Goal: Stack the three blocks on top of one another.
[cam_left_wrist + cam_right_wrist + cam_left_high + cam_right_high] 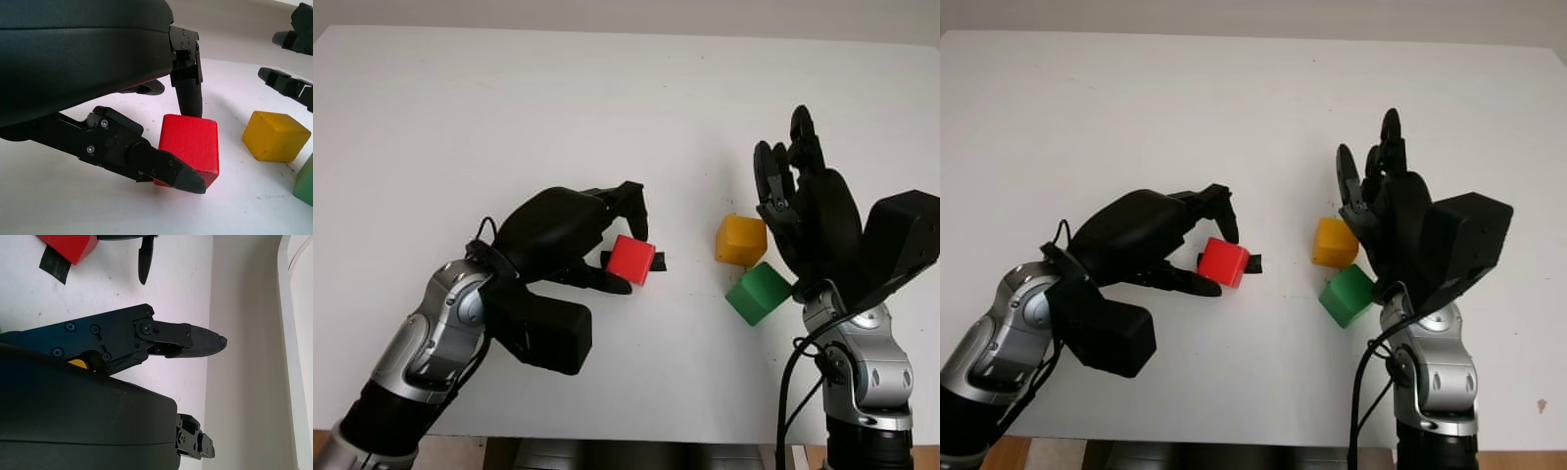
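I am seeing my left hand (607,245) at lower centre-left, its fingers (166,169) closed around the red block (631,259), which is held just above the white table (509,117) over a black tape mark (658,262). Right of centre, the green block (758,292) is lying nearest me, the yellow block (741,240) just behind it. My right hand (798,196) is hovering beside them, open and holding nothing.

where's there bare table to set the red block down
Bare table lies beyond the left hand gripping the red block, and between that block and the yellow block. It is crowded where the green block and the open right hand sit close together.
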Controlling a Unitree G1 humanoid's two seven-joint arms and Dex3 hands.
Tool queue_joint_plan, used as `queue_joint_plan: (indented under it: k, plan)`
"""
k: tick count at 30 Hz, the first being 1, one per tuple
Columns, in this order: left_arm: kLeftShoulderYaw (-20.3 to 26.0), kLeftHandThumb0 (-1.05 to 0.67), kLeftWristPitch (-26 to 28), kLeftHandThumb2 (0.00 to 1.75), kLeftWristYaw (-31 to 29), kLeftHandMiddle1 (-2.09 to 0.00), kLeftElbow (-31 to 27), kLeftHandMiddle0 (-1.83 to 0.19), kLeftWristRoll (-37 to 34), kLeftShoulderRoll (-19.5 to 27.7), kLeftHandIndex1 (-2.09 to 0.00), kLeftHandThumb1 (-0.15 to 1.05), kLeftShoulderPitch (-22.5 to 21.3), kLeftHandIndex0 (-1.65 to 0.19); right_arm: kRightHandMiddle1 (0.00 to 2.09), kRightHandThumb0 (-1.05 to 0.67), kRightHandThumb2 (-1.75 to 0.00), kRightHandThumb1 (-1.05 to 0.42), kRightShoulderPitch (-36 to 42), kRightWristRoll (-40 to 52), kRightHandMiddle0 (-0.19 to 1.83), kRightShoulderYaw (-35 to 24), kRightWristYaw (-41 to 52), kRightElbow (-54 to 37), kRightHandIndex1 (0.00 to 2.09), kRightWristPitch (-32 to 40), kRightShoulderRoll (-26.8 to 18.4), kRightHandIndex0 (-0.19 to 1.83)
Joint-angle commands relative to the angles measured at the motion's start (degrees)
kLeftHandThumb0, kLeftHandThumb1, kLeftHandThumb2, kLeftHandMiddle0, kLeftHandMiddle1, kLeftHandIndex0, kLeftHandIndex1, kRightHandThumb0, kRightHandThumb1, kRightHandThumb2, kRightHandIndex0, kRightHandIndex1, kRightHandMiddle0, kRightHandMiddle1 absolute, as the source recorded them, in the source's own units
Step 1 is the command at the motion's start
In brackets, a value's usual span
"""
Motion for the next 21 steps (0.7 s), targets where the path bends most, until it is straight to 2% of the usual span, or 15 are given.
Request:
queue_joint_plan:
  k: [1,10,21]
  plan:
    - [-0.47,-0.37,0.2,0.17,0.62,-0.05,-0.3,-0.3,0.35,-0.65,-2.05,1.05,-0.81,-0.11,0.0,-0.55,-0.45,-1.05,0.68,-0.23,-0.19,-0.08,-0.16,-1.35,0.0,-0.49,0.21,-0.19]
    - [-0.76,-0.37,1.36,0.14,0.09,-0.05,0.15,-0.31,1.0,-1.41,-2.08,1.05,-1.43,-0.11,0.0,-0.55,-0.46,-1.05,0.88,0.28,-0.19,-0.25,-0.04,-1.24,0.0,-0.5,0.42,-0.19]
    - [-1.35,-0.37,1.22,0.15,1.78,-0.06,1.12,-0.33,3.09,-1.69,-2.01,1.05,-1.44,-0.16,0.0,-0.55,-0.46,-1.05,1.02,0.27,-0.19,-0.41,0.27,-1.09,0.0,-0.63,0.34,-0.19]
